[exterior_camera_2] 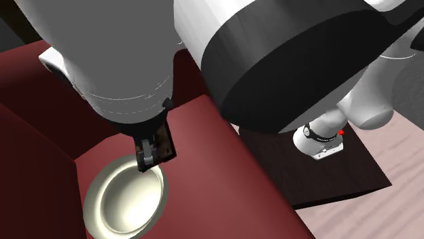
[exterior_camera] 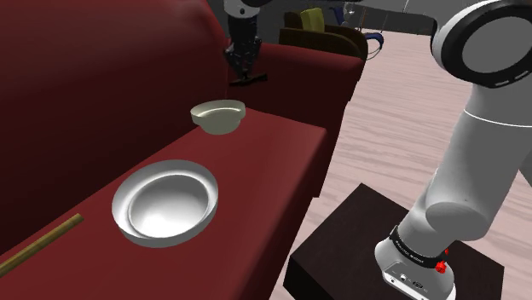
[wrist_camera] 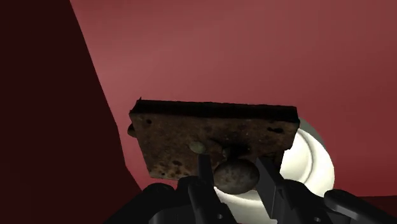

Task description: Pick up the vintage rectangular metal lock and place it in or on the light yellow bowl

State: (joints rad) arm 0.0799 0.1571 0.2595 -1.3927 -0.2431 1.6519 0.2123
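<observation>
A rusty brown rectangular lock plate [wrist_camera: 213, 135] with a round knob hangs in the air, and my gripper [wrist_camera: 236, 170] is shut on that knob. In the shoulder view the gripper [exterior_camera: 242, 65] holds the dark lock [exterior_camera: 248, 79] above and just behind the light yellow bowl [exterior_camera: 219, 115] on the red sofa seat. Seen from the second exterior view, the lock [exterior_camera_2: 157, 148] hovers over the far rim of the bowl [exterior_camera_2: 122, 201]. Part of the bowl [wrist_camera: 313, 160] shows pale beneath the plate in the wrist view.
A larger silver bowl [exterior_camera: 166, 203] lies nearer on the seat, with a wooden stick [exterior_camera: 39, 243] beside it. The sofa backrest [exterior_camera: 94, 85] rises close along the shoulder view's left. The dark stand [exterior_camera: 358, 247] and wooden floor [exterior_camera: 401, 111] lie to the right.
</observation>
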